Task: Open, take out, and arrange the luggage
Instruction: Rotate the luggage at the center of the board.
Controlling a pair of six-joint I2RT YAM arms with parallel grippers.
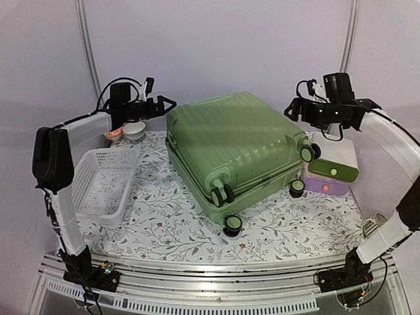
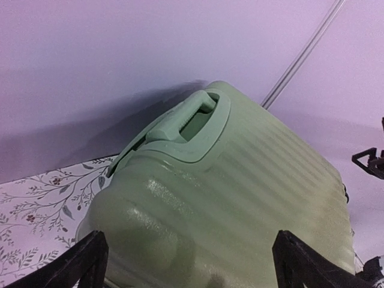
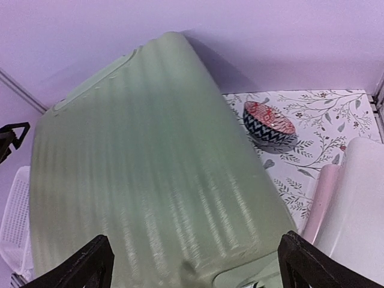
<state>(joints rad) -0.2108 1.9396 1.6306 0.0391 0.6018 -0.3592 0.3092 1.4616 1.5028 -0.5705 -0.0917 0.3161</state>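
The luggage [image 1: 233,147] lies flat and shut in the middle of the flowered table [image 1: 164,230], ribbed green shell facing up, its black wheels [image 1: 223,195] pointing toward the near edge and the green handle [image 2: 186,120] at the far end. The left gripper [image 1: 161,105] hangs in the air just beside the case's far left corner, jaws spread wide and grasping nothing. The right gripper [image 1: 295,108] hangs by the far right corner, also wide apart and empty. I can't see either one touching the shell. On the left stands a white perforated basket [image 1: 102,180], and beyond it a small white bowl [image 1: 134,130] next to a patterned bowl [image 3: 270,123]. Against the case's right side sits a white, green and purple box [image 1: 335,167], close by the near right wheels
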